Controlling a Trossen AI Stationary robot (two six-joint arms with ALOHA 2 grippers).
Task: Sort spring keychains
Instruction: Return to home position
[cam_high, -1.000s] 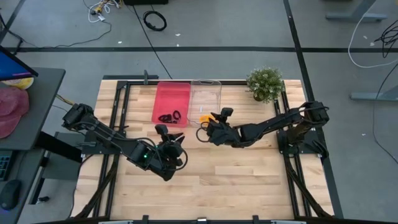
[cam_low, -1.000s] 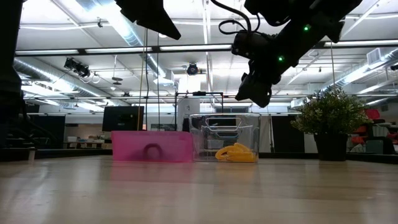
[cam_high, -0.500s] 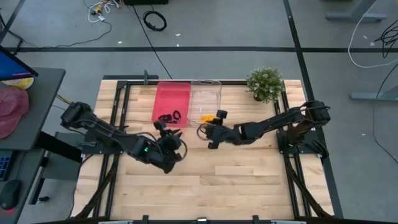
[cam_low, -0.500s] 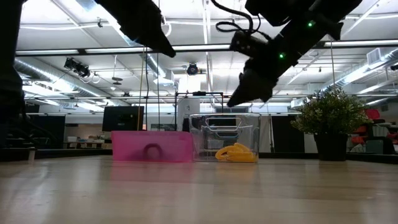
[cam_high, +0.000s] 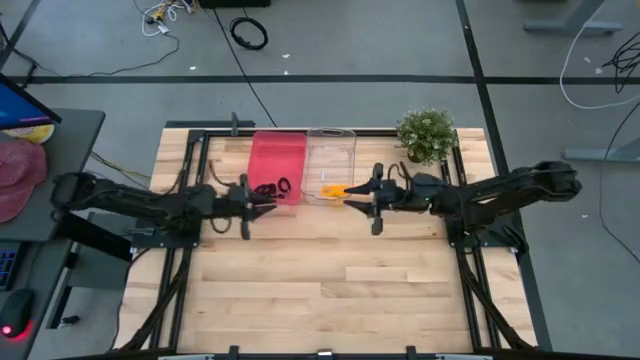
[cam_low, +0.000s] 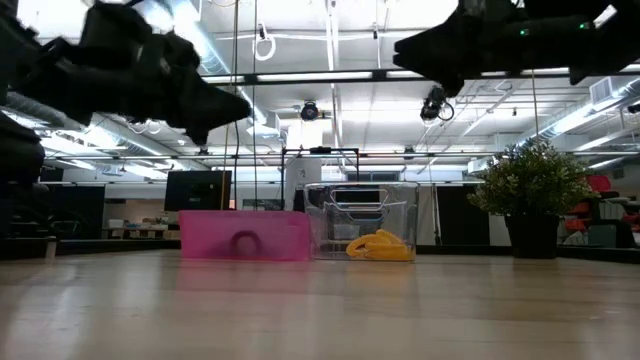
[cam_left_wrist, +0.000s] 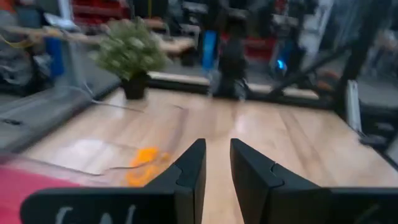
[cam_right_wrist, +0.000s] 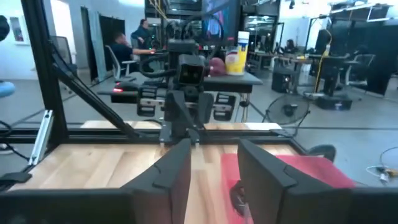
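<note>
Left pincer (cam_left_wrist: 217, 144) and right pincer (cam_right_wrist: 214, 146) part-open, empty; spring keychains (cam_high: 272, 187) look light, springy, tangle-prone, so I'd pinch across one coil.

Two dark arms stretch out almost level, raised, pointing toward each other; the left arm (cam_high: 140, 200) reaches inward from its own side, and the left gripper (cam_high: 262, 196) holds nothing, its fingers (cam_left_wrist: 191, 171) parted by a narrow gap; the right arm (cam_high: 490, 192) mirrors it, and the right gripper (cam_high: 358, 196) holds nothing, its fingers (cam_right_wrist: 174, 171) spread wider; the two grippers are well apart.
</note>
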